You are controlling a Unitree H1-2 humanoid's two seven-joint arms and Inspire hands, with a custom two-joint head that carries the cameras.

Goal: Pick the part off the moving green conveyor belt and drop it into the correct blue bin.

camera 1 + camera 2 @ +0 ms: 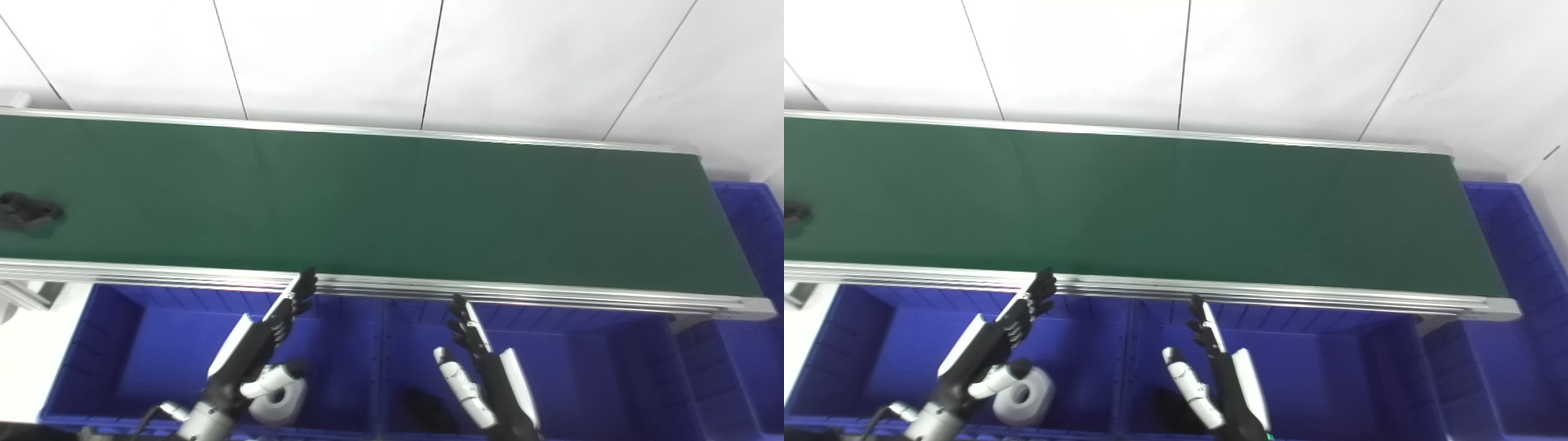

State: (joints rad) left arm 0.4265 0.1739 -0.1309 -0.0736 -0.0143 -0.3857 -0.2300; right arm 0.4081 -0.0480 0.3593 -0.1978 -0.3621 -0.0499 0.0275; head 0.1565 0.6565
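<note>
White wall panels backing green belt [392, 202]. Black part [27, 211] riding at nine o'clock. Left hand [257, 343] and right hand [484, 367] hovering over blue bins [92, 343], fingers apart, empty. Risk: mistiming the moving part, fumbling it.

No readable text, labels, brands or numbers anywhere: none on the green conveyor belt [392, 202], its aluminium rail [490, 289], or the blue bins [343, 343].
</note>
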